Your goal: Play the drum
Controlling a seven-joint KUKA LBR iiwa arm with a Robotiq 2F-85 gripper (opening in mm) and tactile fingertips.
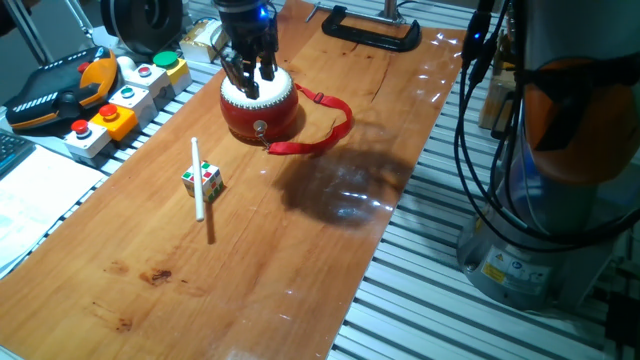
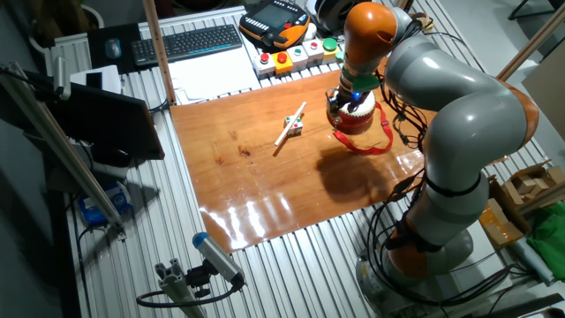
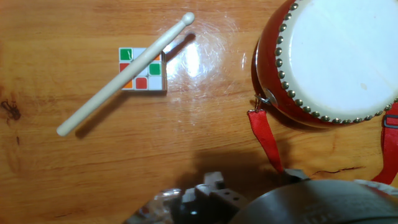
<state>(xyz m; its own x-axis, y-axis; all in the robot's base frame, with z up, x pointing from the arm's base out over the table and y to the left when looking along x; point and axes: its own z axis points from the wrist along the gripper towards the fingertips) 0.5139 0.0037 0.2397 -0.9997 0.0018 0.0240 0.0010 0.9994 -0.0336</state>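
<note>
The red drum [image 1: 262, 112] with its white skin stands at the far side of the wooden table [image 1: 250, 270]. Its red strap [image 1: 325, 132] loops out to the right. It also shows in the other fixed view [image 2: 353, 117] and at the upper right of the hand view [image 3: 336, 56]. My gripper [image 1: 252, 80] points down beside the drum, fingertips well above the height of its skin. It holds nothing. The fingers are dark and small, half open, though I cannot tell whether they are closing. In the other fixed view the gripper [image 2: 350, 95] overlaps the drum.
A white drumstick [image 1: 198, 178] lies across a small multicoloured cube [image 1: 205, 183] left of the drum, also in the hand view [image 3: 93, 102]. Button boxes [image 1: 130, 95] and a teach pendant [image 1: 50, 90] line the left edge. A black clamp [image 1: 370, 32] sits at the back.
</note>
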